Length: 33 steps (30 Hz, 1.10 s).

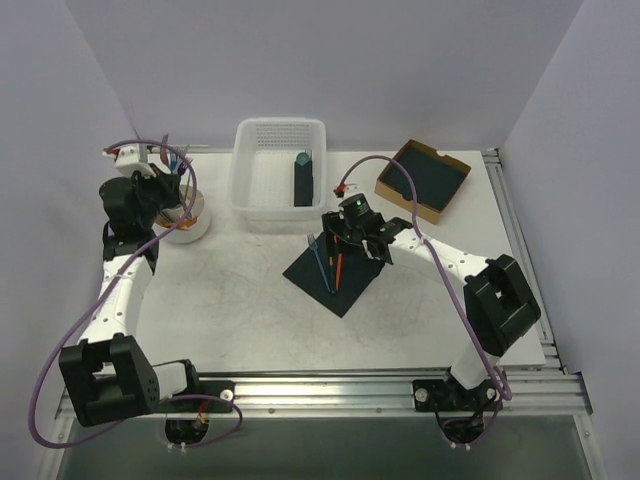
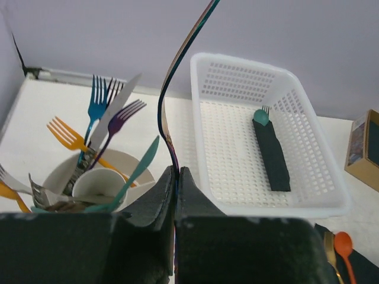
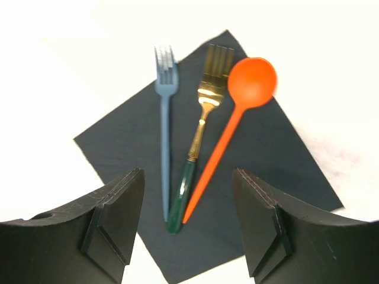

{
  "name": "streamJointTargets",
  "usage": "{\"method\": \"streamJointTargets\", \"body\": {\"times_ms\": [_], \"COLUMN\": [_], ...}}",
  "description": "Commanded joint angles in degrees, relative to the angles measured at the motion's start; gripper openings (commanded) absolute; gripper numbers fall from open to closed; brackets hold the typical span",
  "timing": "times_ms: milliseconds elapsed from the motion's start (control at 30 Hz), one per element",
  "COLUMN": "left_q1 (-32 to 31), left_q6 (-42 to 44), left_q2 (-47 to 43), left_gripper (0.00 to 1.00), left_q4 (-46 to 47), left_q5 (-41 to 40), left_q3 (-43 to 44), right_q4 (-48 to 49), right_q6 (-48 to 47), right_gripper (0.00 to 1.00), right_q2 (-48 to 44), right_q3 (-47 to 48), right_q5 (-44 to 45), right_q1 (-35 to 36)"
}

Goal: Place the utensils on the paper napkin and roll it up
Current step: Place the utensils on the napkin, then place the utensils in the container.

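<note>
The right gripper (image 3: 188, 177) is being held directly above the paper napkin (image 3: 266, 148), released, its jaws spread wide with nothing between them. The left gripper (image 2: 177, 171) is being kept clenched on a thin, shiny utensil, well to the left of the napkin, over a cup (image 2: 98, 183) crowded with spare cutlery.

Three utensils are lying side by side on the napkin: a blue fork (image 3: 165, 136), a gold fork (image 3: 198, 133) with a dark green handle, and an orange spoon (image 3: 251, 81). The blue fork's tines are projecting past the napkin's far edge.

Placing is judged complete, and rolling is judged to be what is left. Several failures are being risked. The thin sheet could be dragged or crumpled rather than folded if a corner is pinched too shallowly. The slim plastic pieces could be pushed off the sheet as the paper is lifted. The projecting tines could be caught on a finger. The handles are converging at the near end, so the bundle could be rolled unevenly.

The napkin is lying on a white, lightly scuffed table (image 1: 220, 300), enclosed by plain pale walls (image 1: 400, 70). Beyond the napkin a white basket (image 1: 245, 190) is holding a dark roll (image 1: 303, 185) with a teal tip. Beyond the napkin and to its right, a cardboard box (image 1: 400, 185) is holding dark sheets.
</note>
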Motion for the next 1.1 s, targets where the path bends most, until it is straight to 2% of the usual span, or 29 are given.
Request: {"method": "streamJointTargets", "body": {"times_ms": [0,333,433,600,767,1000,1067], "left_q1": [0.44,1.23,1.84,2.2,4.3,4.22,4.22], "left_q6": [7.75,13.56,12.69,14.18,11.37,10.67,10.67], "left_q2": [0.14,13.49,18.06,24.04,28.26,29.59,29.76], "left_gripper": [0.02,0.02,0.02,0.02,0.02,0.03,0.14], "left_q4": [24.36,50.45,58.1,63.4,69.2,70.35,69.65], "left_q5": [1.63,1.37,1.45,0.85,3.38,4.18,4.0], "left_q3": [-3.12,-6.03,-6.47,-6.65,-8.22,-11.12,-11.57], "right_q4": [2.8,8.16,8.52,9.22,9.49,9.92,10.1], "right_q6": [-2.34,-1.64,-1.72,-1.9,-1.9,-1.73,-1.64], "right_gripper": [0.61,0.61,0.61,0.61,0.61,0.61,0.61], "right_q2": [-1.68,-2.73,-3.35,-4.58,-4.67,-4.58,-4.67], "right_q3": [-0.34,-2.46,-2.98,-3.77,-4.04,-4.13,-4.22], "right_q5": [-4.4,-10.65,-11.26,-12.4,-13.02,-13.81,-13.99], "right_q1": [-0.49,-1.81,-2.16,-2.51,-2.95,-3.21,-3.3]}}
